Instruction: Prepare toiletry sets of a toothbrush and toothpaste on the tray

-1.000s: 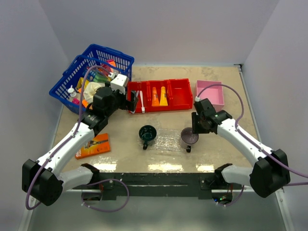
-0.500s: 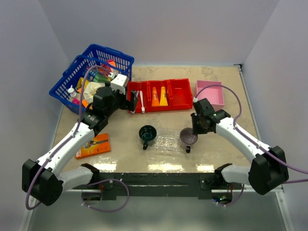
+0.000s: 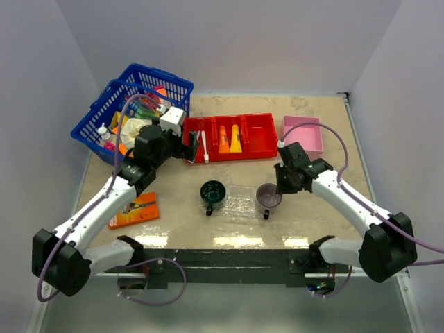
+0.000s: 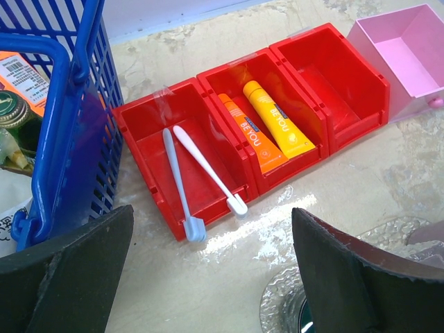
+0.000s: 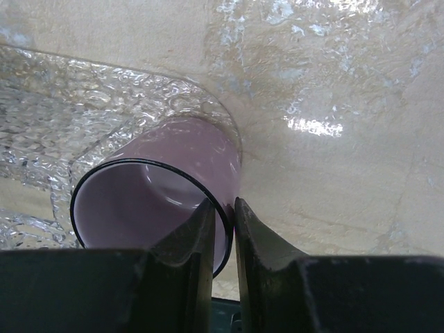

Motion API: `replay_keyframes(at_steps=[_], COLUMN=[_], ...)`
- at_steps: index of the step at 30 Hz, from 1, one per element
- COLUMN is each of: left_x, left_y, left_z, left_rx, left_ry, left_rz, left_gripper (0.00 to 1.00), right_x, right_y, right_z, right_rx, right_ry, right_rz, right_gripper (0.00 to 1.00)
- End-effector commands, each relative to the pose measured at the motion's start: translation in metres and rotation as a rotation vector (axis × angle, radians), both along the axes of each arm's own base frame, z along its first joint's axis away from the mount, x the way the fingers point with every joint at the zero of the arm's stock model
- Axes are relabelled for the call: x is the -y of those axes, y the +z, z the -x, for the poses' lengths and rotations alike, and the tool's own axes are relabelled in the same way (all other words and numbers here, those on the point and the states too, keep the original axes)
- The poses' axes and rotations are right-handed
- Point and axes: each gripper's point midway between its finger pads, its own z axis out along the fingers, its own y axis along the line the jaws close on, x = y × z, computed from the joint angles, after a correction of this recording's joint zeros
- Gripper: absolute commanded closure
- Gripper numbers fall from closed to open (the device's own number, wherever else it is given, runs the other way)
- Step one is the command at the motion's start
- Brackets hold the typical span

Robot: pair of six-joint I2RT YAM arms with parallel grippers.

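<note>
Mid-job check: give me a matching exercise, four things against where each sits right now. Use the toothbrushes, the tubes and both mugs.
Things:
1. toothbrushes
2. tubes
3. purple mug
4. green mug

Places:
A. middle compartment of the red bin
B. rim between the right fingers
C. left compartment of the red bin
D. at the left end of the tray

Pairs: 1-C, 2-A, 3-B, 4-D
</note>
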Motion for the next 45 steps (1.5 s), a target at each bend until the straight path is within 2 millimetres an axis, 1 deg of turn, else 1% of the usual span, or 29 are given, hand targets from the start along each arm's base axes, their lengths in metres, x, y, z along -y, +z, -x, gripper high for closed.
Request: replay_keyframes(at_steps=[1, 6, 9, 12, 13, 14, 16, 18, 19, 21, 22, 23, 24, 27, 30, 32, 34, 38, 39, 45], left_x=[0.003, 0.002, 0.003, 0.003, 0.003, 0.003, 0.004, 0.003, 0.004, 0.004, 0.003, 0.003, 0.003, 0.004, 0.004, 0.004, 0.004, 0.004, 0.004, 0.004], left_y=[0.012, 0.011, 0.010, 0.010, 0.010, 0.010, 0.009, 0.009, 0.008, 0.009, 0.009, 0.009, 0.008, 0.008, 0.007, 0.007, 0.007, 0.006, 0.007, 0.007], left_z=[-0.004, -0.004, -0.004, -0.004, -0.004, -0.004, -0.004, -0.004, -0.004, -0.004, -0.004, -0.004, -0.004, -0.004, -0.005, -0.005, -0.005, -0.005, -0.005, -0.005], left_rx=[0.040, 0.037, 0.034, 0.033, 0.033, 0.034, 0.030, 0.030, 0.029, 0.030, 0.030, 0.028, 0.028, 0.028, 0.025, 0.026, 0.026, 0.023, 0.025, 0.025], left_ry=[-0.010, -0.009, -0.010, -0.010, -0.010, -0.012, -0.013, -0.011, -0.013, -0.012, -0.011, -0.011, -0.011, -0.012, -0.012, -0.011, -0.011, -0.013, -0.011, -0.011], left_rz=[0.014, 0.012, 0.011, 0.010, 0.012, 0.011, 0.012, 0.011, 0.011, 0.013, 0.013, 0.012, 0.012, 0.012, 0.011, 0.011, 0.009, 0.008, 0.009, 0.009], left_gripper=[0.00, 0.00, 0.00, 0.00, 0.00, 0.00, 0.00, 0.00, 0.00, 0.00, 0.00, 0.00, 0.00, 0.00, 0.00, 0.00, 0.00, 0.00, 0.00, 0.00], right_x=[-0.010, -0.006, -0.007, -0.006, -0.004, -0.003, -0.002, 0.001, 0.001, 0.000, -0.002, -0.011, -0.014, -0.034, -0.050, -0.066, -0.076, -0.084, -0.085, -0.089], right_y=[0.010, 0.007, 0.007, 0.007, 0.010, 0.011, 0.023, 0.033, 0.038, 0.050, 0.054, 0.058, 0.063, 0.066, 0.062, 0.060, 0.052, 0.045, 0.044, 0.036], right_z=[-0.010, -0.010, -0.010, -0.011, -0.012, -0.011, -0.013, -0.015, -0.016, -0.018, -0.017, -0.014, -0.014, -0.007, -0.002, 0.002, 0.011, 0.018, 0.019, 0.023], right_rx=[0.064, 0.059, 0.057, 0.057, 0.066, 0.069, 0.108, 0.140, 0.159, 0.199, 0.207, 0.218, 0.237, 0.241, 0.227, 0.214, 0.185, 0.164, 0.159, 0.143], right_ry=[0.026, 0.034, 0.041, 0.032, 0.025, 0.022, 0.010, -0.005, -0.015, -0.018, -0.022, 0.004, 0.003, 0.035, 0.066, 0.094, 0.116, 0.132, 0.133, 0.143], right_rz=[-0.046, -0.009, -0.013, -0.002, 0.002, 0.003, 0.002, 0.004, 0.002, 0.001, -0.005, -0.011, -0.004, -0.027, -0.066, -0.116, -0.137, -0.141, -0.141, -0.140], right_gripper=[0.81, 0.82, 0.82, 0.74, 0.68, 0.64, 0.56, 0.53, 0.49, 0.48, 0.48, 0.47, 0.47, 0.48, 0.51, 0.52, 0.55, 0.61, 0.64, 0.70])
